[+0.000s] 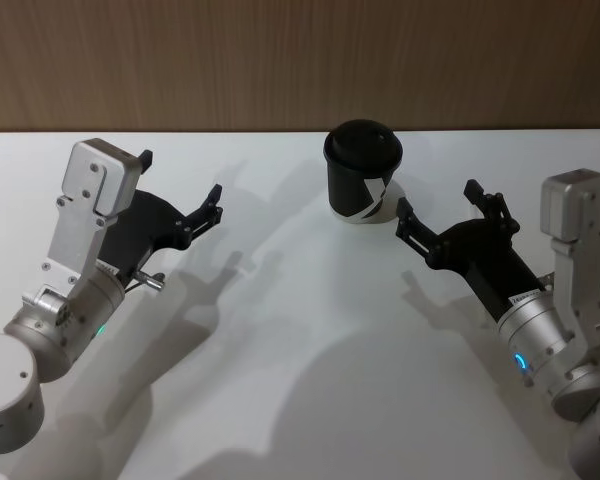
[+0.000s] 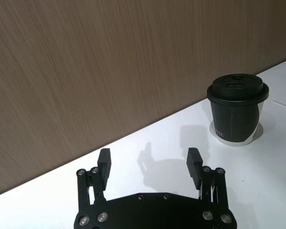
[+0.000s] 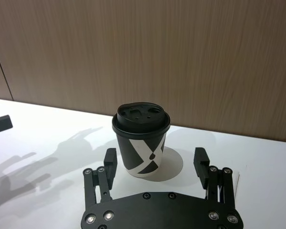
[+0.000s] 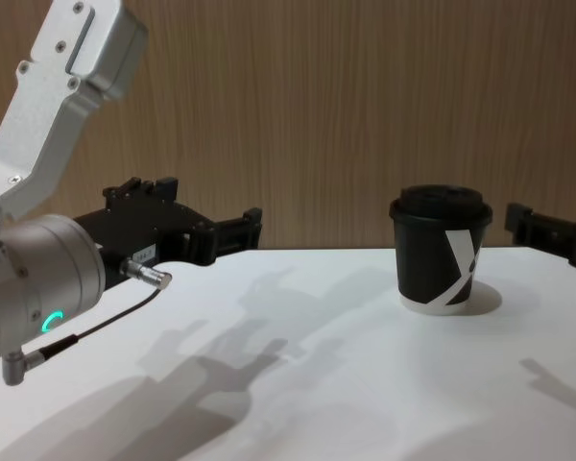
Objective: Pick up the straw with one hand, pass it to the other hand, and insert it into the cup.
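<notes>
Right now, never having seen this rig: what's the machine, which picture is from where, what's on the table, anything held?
It is a two-armed robot; each silver arm ends in a black two-finger claw. The head view looks down from the robot's head. The chest view looks across the table from lower down. The two wrist views come from cameras on the left and right wrists, looking out over each claw. On the white table stands a black cup with a domed lid, before a wooden wall. The left claw hovers off to the robot's left of the cup, well apart. The right claw is close beside the cup, pointing at it but not around it. Both claws are open and hold nothing.
</notes>
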